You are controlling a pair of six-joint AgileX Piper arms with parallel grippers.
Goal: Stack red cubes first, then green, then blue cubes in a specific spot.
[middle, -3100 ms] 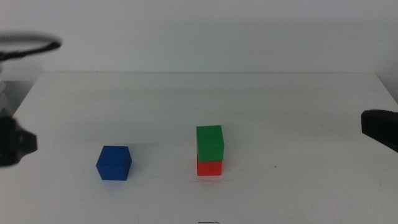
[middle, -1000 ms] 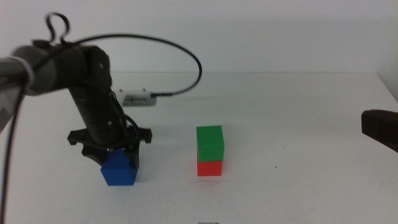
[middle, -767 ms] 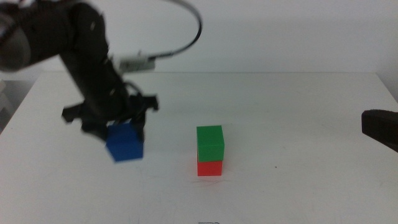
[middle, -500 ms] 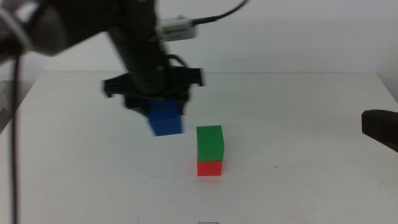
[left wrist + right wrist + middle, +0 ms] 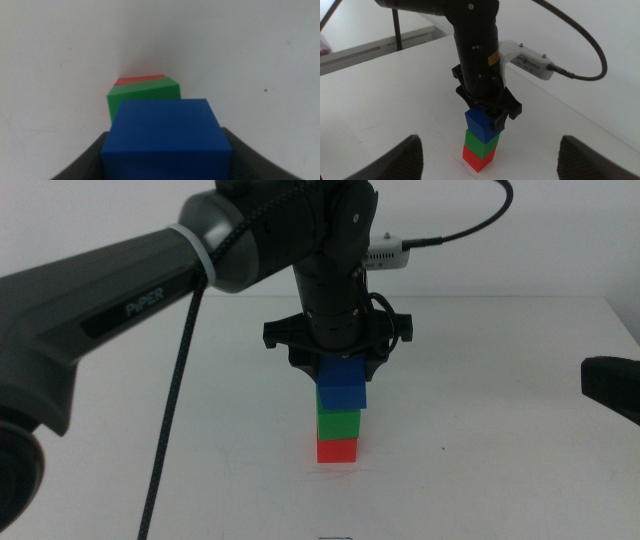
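My left pincer, clamped on the blue cube, held it skewed over green; releasing risked toppling.

My left gripper's jaws hold the small matte deep-blue cube directly over the matte green cube, seemingly just touching it, turned slightly askew. The green cube sits squarely on the matte bright-red cube, which rests on the white bench.
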